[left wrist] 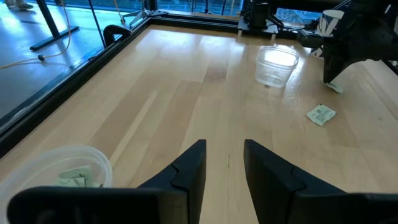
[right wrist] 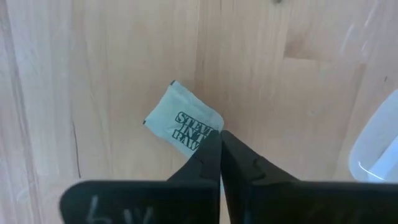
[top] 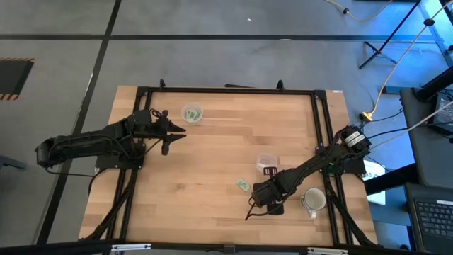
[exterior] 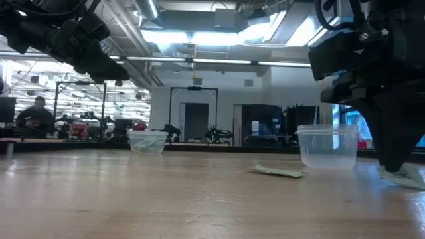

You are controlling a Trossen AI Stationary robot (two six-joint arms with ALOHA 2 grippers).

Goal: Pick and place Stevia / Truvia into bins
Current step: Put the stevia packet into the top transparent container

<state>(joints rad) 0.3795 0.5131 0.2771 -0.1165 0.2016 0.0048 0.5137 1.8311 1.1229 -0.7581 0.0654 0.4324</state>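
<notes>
A green Stevia packet [right wrist: 180,124] lies on the wood under my right gripper [right wrist: 219,138], which points down near the table's near right part [top: 259,203] and is shut on it. A second packet [top: 244,185] lies flat just left of it, also seen in the low view [exterior: 279,171]. One clear cup [top: 267,163] stands empty beyond them. The other cup [top: 192,113], near the far edge, holds green packets [left wrist: 76,176]. My left gripper [top: 177,134] hovers open beside that cup, above the table. My right gripper pinches the packet's corner [right wrist: 208,132] between its two fingertips, coming from above and pointing down. The rest of the packet lies flat on the table [exterior: 404,176], sticking out away from the fingers.
A white mug [top: 313,200] stands right of my right gripper, near the table's right rail. Black frame rails [top: 226,91] run along the table's edges. Bare wood lies between the two cups. A person [exterior: 36,116] sits far off in the room behind.
</notes>
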